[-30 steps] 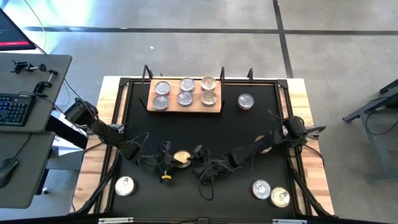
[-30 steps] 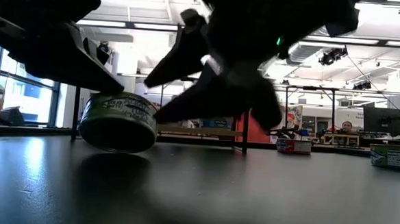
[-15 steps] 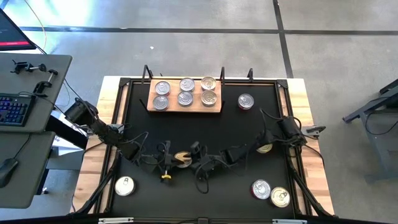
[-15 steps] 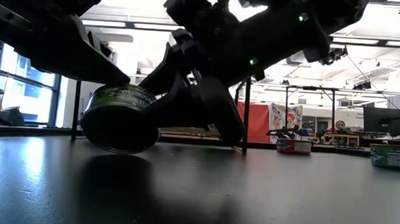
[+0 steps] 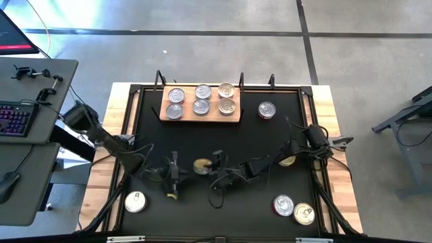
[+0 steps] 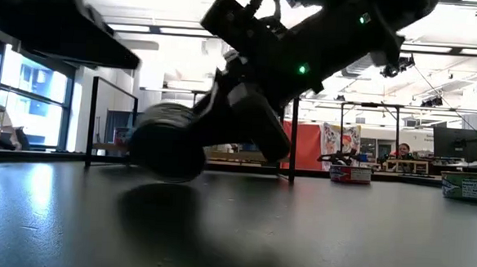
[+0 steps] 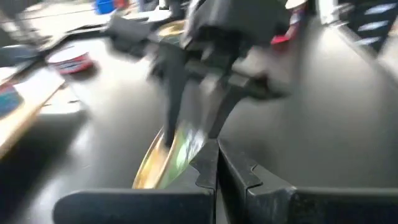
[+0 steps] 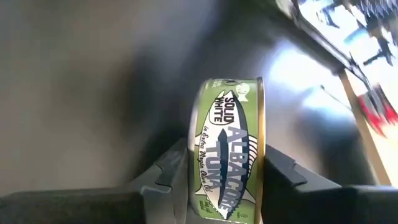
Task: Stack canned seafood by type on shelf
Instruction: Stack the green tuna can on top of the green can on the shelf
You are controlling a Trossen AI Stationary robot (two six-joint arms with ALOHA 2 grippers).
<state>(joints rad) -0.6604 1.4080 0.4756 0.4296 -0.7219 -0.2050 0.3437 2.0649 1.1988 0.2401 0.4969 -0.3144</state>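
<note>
Green label and gold rim mark the albacore tuna can that we see clamped between the dark fingers of the right gripper, near the middle of the black table mat. The jaws are closed only to the can's thickness, pressing on its flat faces, and in the low view it hangs tilted just above the mat. The left gripper sits just beside it on the mat's left half; in its wrist view we see its fingers pressed together with nothing between them. On the light wooden shelf at the far edge lie six round tins with shiny lids, in two rows of three. Other flat tins lie scattered: one right of the shelf, one near left, one by the right arm, two near right.
</note>
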